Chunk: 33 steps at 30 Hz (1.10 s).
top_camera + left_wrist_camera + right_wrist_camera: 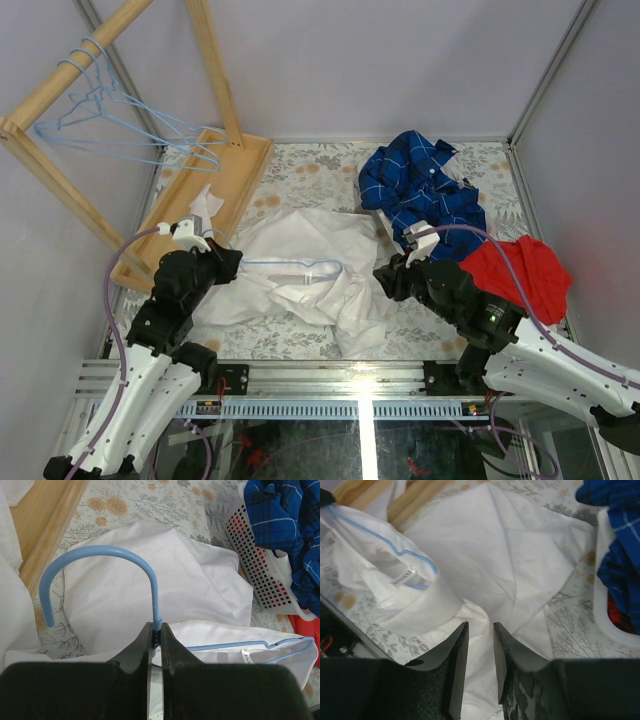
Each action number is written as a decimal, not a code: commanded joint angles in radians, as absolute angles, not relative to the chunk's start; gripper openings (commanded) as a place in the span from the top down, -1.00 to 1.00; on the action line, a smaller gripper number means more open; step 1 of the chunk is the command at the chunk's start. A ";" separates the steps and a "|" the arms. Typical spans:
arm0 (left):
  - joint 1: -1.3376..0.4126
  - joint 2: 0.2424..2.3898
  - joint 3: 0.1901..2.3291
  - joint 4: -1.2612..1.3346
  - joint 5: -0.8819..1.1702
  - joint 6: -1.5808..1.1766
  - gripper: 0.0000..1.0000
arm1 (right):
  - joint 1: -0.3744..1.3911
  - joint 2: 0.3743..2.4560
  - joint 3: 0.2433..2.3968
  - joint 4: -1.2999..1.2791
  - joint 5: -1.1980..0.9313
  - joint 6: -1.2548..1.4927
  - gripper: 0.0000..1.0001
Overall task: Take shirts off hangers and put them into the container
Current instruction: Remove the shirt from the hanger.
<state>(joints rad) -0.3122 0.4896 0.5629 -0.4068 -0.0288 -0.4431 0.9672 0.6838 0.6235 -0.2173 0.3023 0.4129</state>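
**Hanger may drag the shirt along**

The white shirt [330,240] lies crumpled at the middle of the counter [310,165], with the hanger [155,595] inside its collar. The left end effector [156,629] is clenched on the hanger's neck. The right end effector [480,630], at 3 o'clock, stands released and pins nothing. Pulling now could haul the cloth away from the container [257,567] at 2 o'clock.
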 commanded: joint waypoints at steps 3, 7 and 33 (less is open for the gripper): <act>-0.308 0.486 0.582 -0.385 -0.047 -0.421 1.00 | 0.963 0.769 0.728 -0.053 0.030 0.367 0.12; -0.307 0.489 0.583 -0.385 -0.040 -0.420 1.00 | 0.964 0.924 0.798 -0.064 -0.077 0.408 0.01; -0.307 0.487 0.578 -0.354 0.071 -0.409 1.00 | 0.963 0.829 0.653 0.021 0.116 0.354 -0.12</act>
